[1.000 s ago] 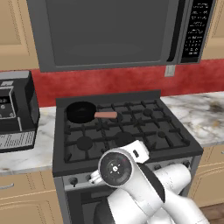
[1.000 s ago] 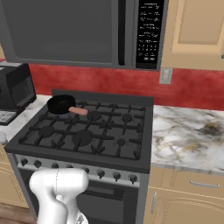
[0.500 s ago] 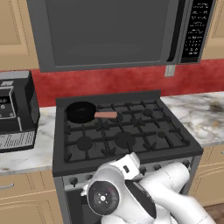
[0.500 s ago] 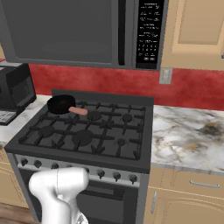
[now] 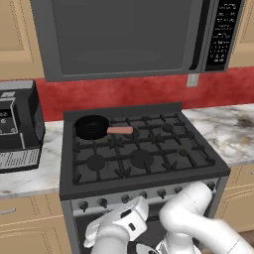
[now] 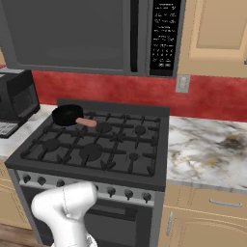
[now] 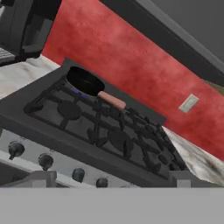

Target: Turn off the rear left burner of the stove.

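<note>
Stove (image 5: 141,163) knobs (image 7: 46,161) sit close together, so the end effector (image 5: 116,229), whose opening I cannot tell, could turn the wrong one.

The arm (image 5: 198,218) was rendered in smooth, glossy white, built from rounded, bulbous segments. A dark square marking was seen on its wrist (image 5: 130,226).

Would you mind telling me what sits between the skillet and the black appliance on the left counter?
Only bare marble counter and the stove edge lie between the skillet and the black appliance, clearest in the left base view.
</note>
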